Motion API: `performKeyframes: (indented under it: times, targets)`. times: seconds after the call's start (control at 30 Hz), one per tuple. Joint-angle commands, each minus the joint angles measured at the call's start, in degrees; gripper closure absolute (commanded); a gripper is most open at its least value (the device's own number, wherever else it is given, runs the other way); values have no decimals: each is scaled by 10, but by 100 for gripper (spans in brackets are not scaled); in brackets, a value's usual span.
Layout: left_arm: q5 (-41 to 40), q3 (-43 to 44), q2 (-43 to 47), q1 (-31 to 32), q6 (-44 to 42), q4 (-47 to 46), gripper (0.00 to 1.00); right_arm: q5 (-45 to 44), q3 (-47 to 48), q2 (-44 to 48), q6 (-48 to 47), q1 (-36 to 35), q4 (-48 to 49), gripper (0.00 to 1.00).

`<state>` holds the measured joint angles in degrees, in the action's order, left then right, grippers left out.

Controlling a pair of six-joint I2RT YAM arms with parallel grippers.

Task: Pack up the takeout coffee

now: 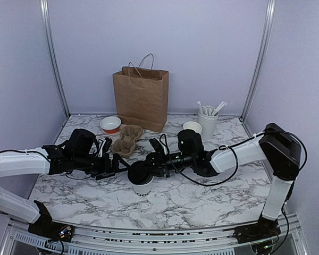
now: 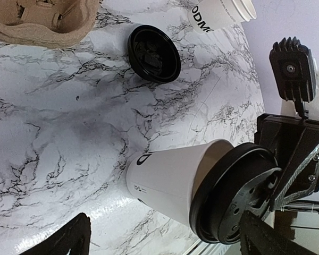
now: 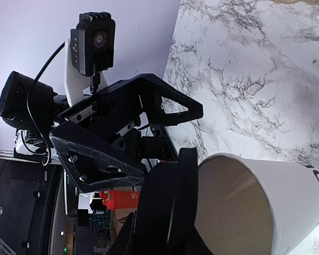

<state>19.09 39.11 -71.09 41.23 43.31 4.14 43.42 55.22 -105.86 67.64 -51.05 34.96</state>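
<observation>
Takeout coffee cup (image 2: 167, 183): white paper, dark lettering near the base, upright on the marble table (image 2: 53, 122), just ahead of the left gripper (image 1: 118, 169) and in line with the gap between its two fingers (image 2: 69, 239). That gripper: jaws spread wide, holding nothing, apart from the cup. Black lid (image 2: 231, 199): tilted against the cup's rim, not seated, mouth partly uncovered. Right gripper (image 1: 151, 168): facing the left one across the cup, clamped narrowly on the lid's edge. Beyond the left fingertips: second black lid (image 2: 154, 53) flat on the table, second lettered white cup (image 2: 218, 13), brown pulp carrier (image 2: 42, 21).
</observation>
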Motion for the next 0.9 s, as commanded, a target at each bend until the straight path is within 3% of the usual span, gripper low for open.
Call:
performKeyframes:
  times: [0.0, 0.87]
  targets:
    - [6, -7, 5, 0, -2, -6, 3, -3, 3, 7, 2, 2, 15, 83]
    - [6, -16, -5, 16, -7, -2, 21, -14, -20, 5, -1, 6, 20, 77]
